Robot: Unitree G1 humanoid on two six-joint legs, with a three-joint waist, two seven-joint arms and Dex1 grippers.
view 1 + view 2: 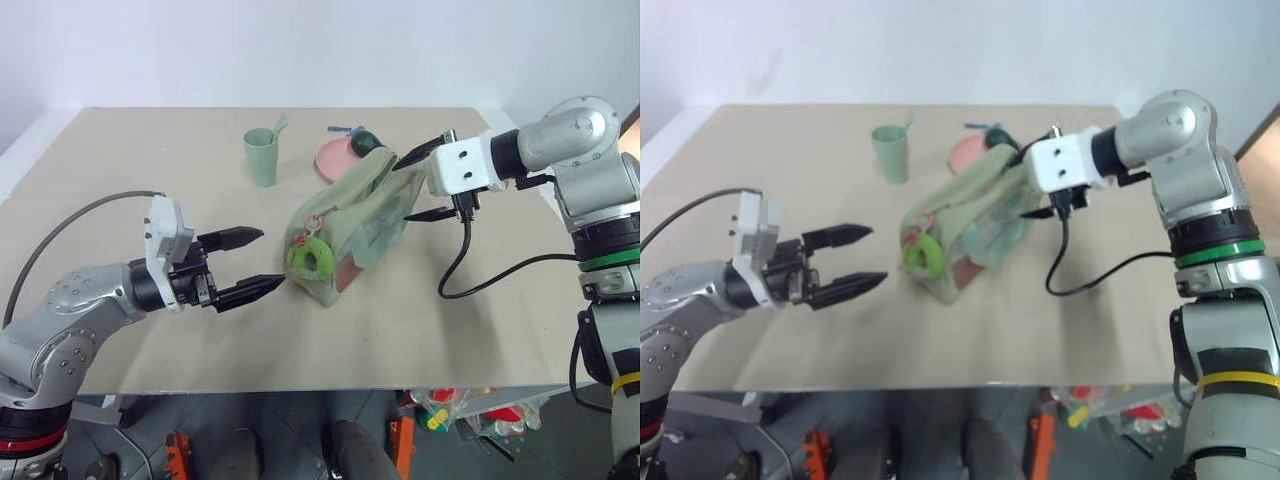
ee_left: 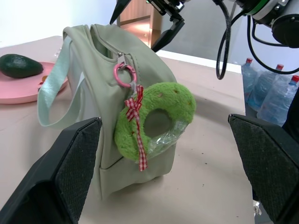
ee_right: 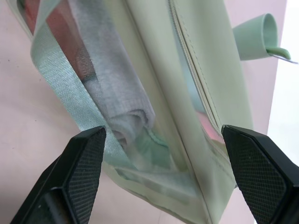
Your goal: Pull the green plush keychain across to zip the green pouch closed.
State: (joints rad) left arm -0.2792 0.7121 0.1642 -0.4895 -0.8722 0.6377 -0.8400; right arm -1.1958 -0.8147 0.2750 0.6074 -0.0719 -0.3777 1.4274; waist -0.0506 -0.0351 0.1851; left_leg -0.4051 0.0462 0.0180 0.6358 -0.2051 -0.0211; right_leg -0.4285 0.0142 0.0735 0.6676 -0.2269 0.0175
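Fingers of the left end effector (image 1: pixel 250 263) stand apart, level with the fuzzy lime-green ring keychain (image 1: pixel 311 259), seemingly lined up to take it. The keychain hangs by a pink loop and red checked ribbon at the near-left end of the pale sage fabric pouch (image 1: pixel 350 215), mid-desk (image 1: pixel 120 160). The right end effector (image 1: pixel 424 182) hovers spread over the pouch's far end, probably ready to steady it.

Bare table (image 1: pixel 150 190) lies open between the left gripper (image 1: pixel 252 265) and the green pouch (image 1: pixel 355 215); its spread fingers point straight at the green plush keychain (image 1: pixel 311 259) hanging on the pouch's near end. Beyond those fingertips, off to one side, a pale green cup (image 1: pixel 262 157) stands. The right gripper (image 1: pixel 425 182), fingers apart, straddles the pouch's far end, a pink plate (image 1: pixel 334 158) just behind.
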